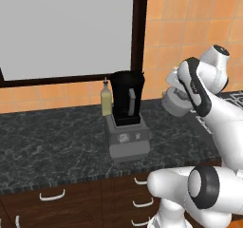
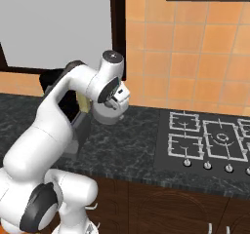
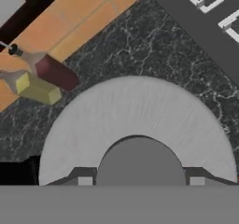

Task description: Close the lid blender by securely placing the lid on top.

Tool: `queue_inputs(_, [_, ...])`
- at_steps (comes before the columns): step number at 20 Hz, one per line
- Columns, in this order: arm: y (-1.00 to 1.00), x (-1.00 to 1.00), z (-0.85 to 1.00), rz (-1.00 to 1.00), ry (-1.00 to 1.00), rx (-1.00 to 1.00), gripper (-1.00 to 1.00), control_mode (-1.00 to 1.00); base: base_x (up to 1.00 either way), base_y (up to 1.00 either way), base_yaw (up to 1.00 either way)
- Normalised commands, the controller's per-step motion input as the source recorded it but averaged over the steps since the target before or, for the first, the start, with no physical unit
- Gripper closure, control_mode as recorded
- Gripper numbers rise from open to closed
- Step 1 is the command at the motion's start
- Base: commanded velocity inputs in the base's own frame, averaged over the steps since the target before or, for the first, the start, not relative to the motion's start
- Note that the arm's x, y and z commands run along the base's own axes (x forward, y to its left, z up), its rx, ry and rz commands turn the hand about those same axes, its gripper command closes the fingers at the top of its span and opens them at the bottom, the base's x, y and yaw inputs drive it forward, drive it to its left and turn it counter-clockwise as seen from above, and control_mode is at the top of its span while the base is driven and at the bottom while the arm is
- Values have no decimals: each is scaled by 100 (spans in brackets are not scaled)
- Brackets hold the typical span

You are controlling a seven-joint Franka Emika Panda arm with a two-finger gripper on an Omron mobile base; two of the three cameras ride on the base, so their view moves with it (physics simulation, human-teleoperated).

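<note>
Held above the dark marbled tabletop (image 1: 47,146): the round grey lid (image 3: 137,120), gripped at its raised central knob by the closed claw (image 3: 139,183). Seen from the left base camera as a pale disc (image 1: 174,102) under the bent white arm, off to the right of the blender (image 1: 126,120) and apart from it. Stands open-topped on the tabletop, the black tapered jar with its pale strip seated on the grey boxy base. Just beside the jar on its left, near the orange tiled wall, a slim yellowish bottle (image 1: 106,99). Further right, set into the tabletop, a black hob (image 2: 207,143) with grey grates and a row of knobs.
</note>
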Motion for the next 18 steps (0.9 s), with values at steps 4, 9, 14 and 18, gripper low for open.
queue_inputs(4, [0, 26, 100, -21, -21, 0, 100, -100, 0, 0, 0])
queue_inputs(9, [0, 36, 100, -11, -18, 0, 100, -100, 0, 0, 0])
queue_inputs(14, [39, 20, 100, 0, -7, 0, 100, -100, 0, 0, 0])
queue_inputs(18, [49, -2, 100, 11, 0, -6, 100, -100, 0, 0, 0])
